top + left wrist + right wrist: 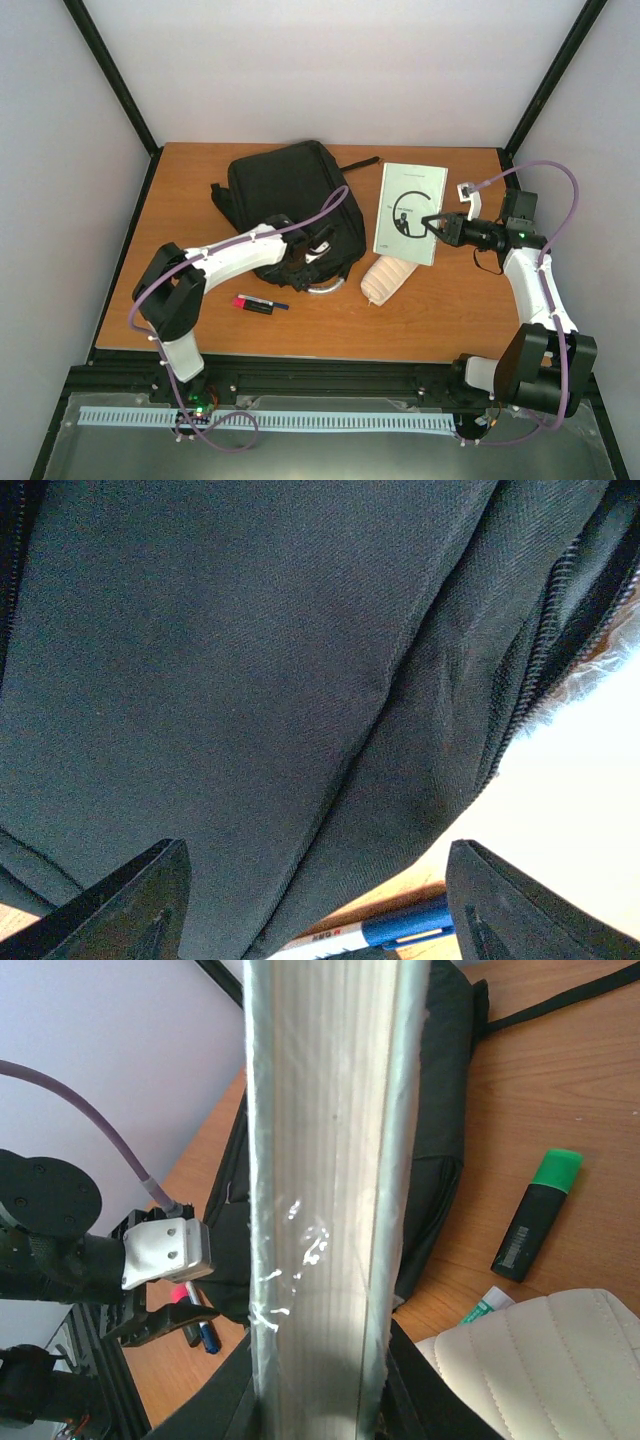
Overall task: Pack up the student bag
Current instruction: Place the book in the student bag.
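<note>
The student bag (285, 195) lies flat at the back middle of the table, black, with its zip (545, 650) partly undone. My left gripper (312, 256) hovers open over the bag's near edge, and its fingers (130, 910) stand wide apart with black fabric (250, 680) filling the view. My right gripper (432, 224) is shut on the right edge of a white book (408, 210), right of the bag. The right wrist view shows that book (320, 1160) edge-on in clear wrap, clamped between the dark fingers (420, 1390).
A cream ribbed pouch (388, 278) lies near the bag's front right corner. A pink highlighter and a blue-capped pen (260, 304) lie in front of the bag. A green highlighter (538, 1215) lies beside the pouch (540, 1360). A bag strap (360, 161) trails to the right.
</note>
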Controlling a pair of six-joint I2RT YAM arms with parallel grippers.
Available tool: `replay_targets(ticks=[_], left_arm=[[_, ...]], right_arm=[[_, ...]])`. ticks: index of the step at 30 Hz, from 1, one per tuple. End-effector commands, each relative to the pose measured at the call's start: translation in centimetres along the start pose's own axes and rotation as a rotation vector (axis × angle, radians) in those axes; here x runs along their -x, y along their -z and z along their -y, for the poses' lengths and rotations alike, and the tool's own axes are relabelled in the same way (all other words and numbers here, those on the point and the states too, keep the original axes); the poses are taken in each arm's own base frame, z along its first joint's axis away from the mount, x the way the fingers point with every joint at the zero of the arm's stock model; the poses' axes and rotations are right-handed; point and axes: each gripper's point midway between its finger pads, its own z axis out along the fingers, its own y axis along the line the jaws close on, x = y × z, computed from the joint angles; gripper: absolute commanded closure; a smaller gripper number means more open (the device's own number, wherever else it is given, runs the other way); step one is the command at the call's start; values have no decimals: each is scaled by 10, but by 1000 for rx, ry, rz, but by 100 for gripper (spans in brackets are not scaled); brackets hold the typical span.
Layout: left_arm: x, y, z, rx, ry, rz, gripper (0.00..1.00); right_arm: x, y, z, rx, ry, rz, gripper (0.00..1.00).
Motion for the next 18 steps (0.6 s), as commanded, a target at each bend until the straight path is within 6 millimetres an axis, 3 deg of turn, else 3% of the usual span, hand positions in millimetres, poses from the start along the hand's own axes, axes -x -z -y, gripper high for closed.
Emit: replay_targets(ticks=[1, 6, 10, 15, 18], left_arm=[[-1, -7, -4, 38, -28, -32, 30], [1, -16, -1, 37, -35, -45, 35], [4, -24, 0, 42, -44, -58, 49], [17, -15, -3, 47, -36, -10, 81], [27, 0, -9, 62, -21, 51, 94]], right_arm=[[19, 8, -22, 72, 121, 64, 97], [18, 7, -19, 70, 112, 62, 97], [18, 7, -18, 70, 110, 60, 97], [17, 7, -17, 60, 104, 63, 97], [17, 8, -17, 56, 82, 73, 97]])
